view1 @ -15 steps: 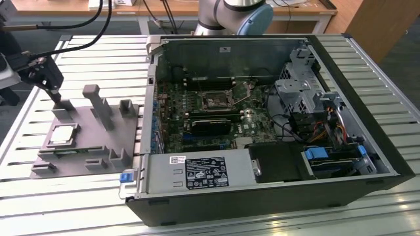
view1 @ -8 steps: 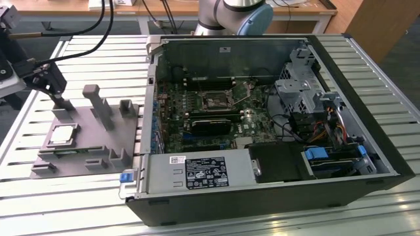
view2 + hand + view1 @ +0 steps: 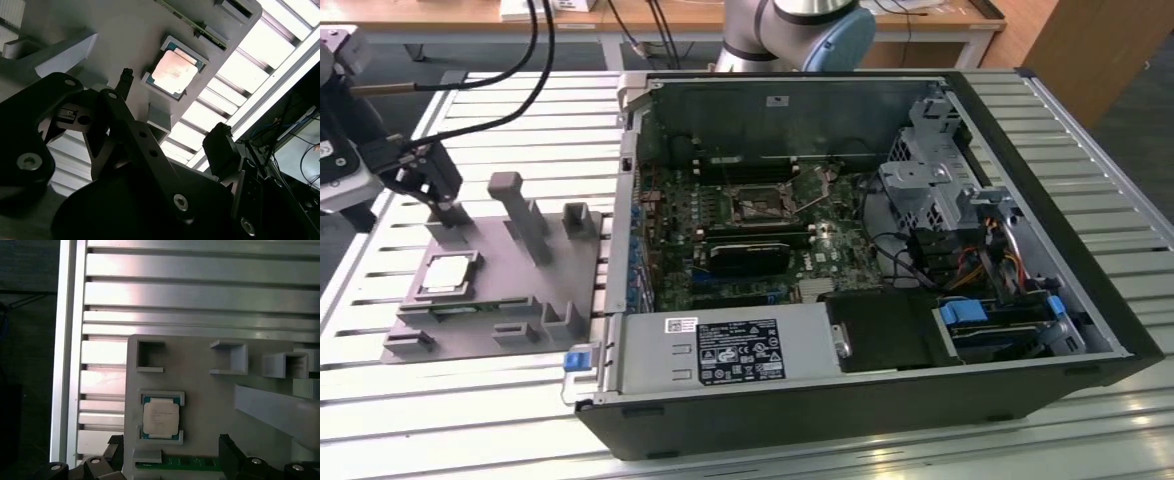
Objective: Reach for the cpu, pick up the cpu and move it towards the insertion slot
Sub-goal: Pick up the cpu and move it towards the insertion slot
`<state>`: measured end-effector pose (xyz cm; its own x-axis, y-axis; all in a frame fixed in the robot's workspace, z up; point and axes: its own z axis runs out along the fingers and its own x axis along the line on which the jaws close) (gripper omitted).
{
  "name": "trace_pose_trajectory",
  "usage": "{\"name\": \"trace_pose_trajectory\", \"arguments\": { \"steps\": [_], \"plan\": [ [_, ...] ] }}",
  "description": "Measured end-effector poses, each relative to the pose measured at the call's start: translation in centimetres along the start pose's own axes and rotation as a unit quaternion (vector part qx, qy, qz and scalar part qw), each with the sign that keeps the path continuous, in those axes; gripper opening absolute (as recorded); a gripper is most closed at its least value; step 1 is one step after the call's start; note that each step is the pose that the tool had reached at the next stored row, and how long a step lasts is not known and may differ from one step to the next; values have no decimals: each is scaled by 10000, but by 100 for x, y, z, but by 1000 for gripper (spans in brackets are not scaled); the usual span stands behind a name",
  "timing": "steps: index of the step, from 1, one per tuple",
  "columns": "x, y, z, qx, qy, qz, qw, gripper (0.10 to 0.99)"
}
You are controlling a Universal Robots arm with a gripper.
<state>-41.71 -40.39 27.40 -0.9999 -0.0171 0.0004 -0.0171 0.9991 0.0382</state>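
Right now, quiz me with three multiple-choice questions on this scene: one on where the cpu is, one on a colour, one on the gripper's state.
1. Where is the cpu? A on a chair; B in a recess of the tray; C on a keyboard.
2. What colour is the tray? A red; B yellow; C grey.
3. How is the gripper? A open, empty; B shut on the cpu; C shut on a cable.
Answers: B, brackets frame the cpu in its recess; C, its plastic is plain grey; A, the first wrist view shows the fingers apart, short of the cpu.
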Motion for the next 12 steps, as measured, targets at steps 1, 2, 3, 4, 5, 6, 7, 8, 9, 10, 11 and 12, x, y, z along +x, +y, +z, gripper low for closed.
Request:
{"name": "trace_pose_trajectory", "arguments": {
  "steps": [1, 2, 3, 4, 5, 6, 7, 8, 9, 10, 11, 12],
  "plan": [
    [2, -2, 18, 0, 0, 0, 10000, 839],
    [4, -4, 36, 0, 0, 1, 10000, 839],
    [7, -6, 54, 0, 0, 1, 10000, 839],
    [9, -8, 72, 0, 0, 1, 10000, 839],
    [10, -10, 89, 0, 0, 1, 10000, 839],
    [10, -12, 108, 0, 0, 1, 10000, 839],
    [10, -13, 127, 0, 0, 1, 10000, 839],
    [10, -14, 144, 0, 0, 0, 10000, 839],
    [10, -15, 162, 0, 0, 1, 10000, 839],
    [11, -16, 180, 0, 1, 1, 10000, 839],
    [11, -17, 198, 0, 1, 0, 10000, 839],
    [11, -17, 217, 0, 0, 0, 10000, 839]
  ]
}}
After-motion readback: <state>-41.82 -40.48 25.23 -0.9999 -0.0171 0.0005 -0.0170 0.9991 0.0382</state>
